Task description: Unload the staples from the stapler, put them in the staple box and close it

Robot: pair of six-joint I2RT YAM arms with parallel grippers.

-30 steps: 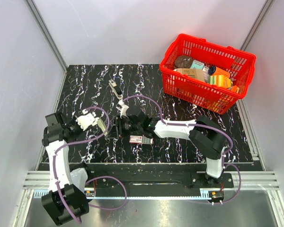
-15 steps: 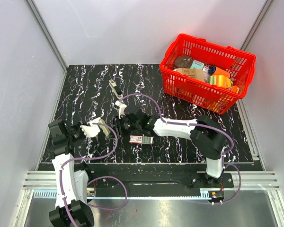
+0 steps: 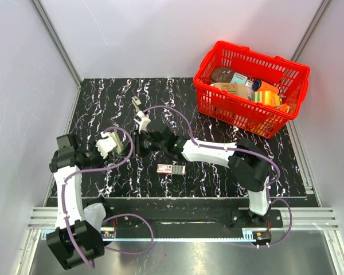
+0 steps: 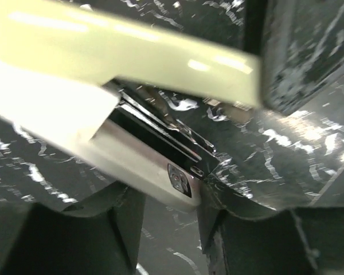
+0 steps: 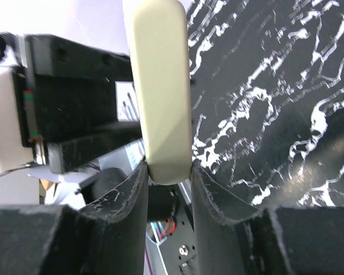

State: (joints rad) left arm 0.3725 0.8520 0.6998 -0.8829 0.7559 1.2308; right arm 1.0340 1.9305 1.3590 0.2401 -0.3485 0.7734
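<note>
Right wrist: the right claw [image 5: 167, 172] is nearly closed, its jaws pinching one end of the stapler [image 5: 159, 86], whose cream top runs straight out ahead of it; left wrist: the left claw [image 4: 171, 200] is opening at the stapler's silver metal end, the cream top angled away above a dark channel; whether staples lie in that channel I cannot tell; top external: the claws meet tip to tip; a red-white box [image 3: 171, 169] lies just nearside of the right claw; a red basket [image 3: 232, 112] stands well off to its right.
</note>
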